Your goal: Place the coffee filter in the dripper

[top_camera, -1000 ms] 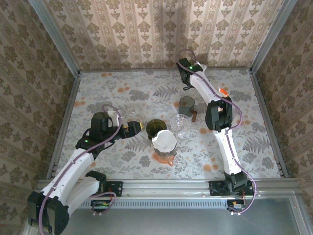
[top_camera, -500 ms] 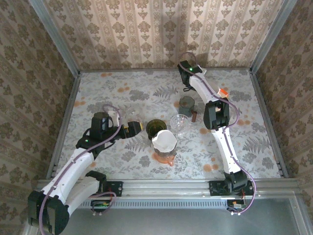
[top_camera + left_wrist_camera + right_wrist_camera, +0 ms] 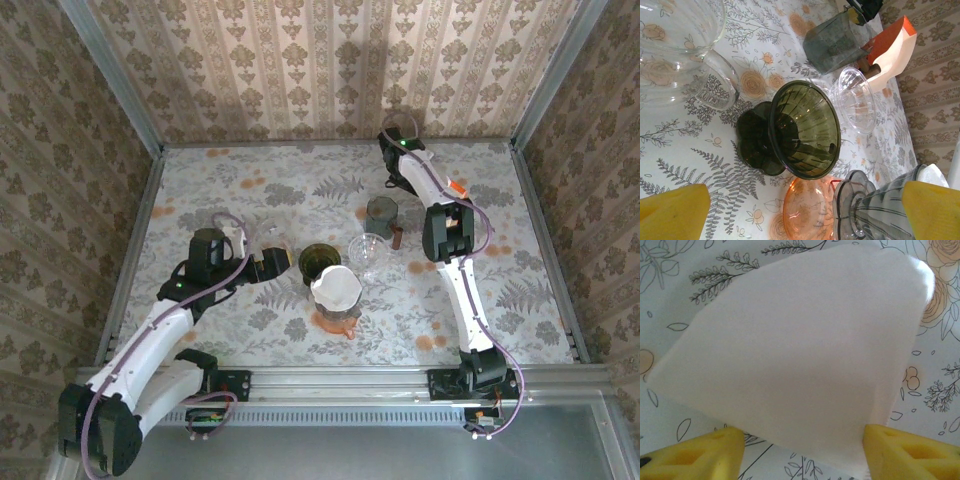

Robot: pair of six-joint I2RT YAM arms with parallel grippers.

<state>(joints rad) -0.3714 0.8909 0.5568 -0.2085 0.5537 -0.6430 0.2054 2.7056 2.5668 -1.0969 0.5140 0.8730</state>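
Two grippers, both with jaws apart. Left gripper [image 3: 804,206] holds nothing, left of centre on the tabletop [image 3: 230,180], facing the green dripper [image 3: 805,130] at mid-tabletop. Right gripper [image 3: 802,436] near the far edge, fingers either side of the coffee filter [image 3: 800,355], which lies flat on the tabletop

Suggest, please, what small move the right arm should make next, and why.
Probably close the right jaws on the coffee filter: it lies flat on the table, its near edge between the two yellow pads, which stand apart and do not look to be pinching it yet.
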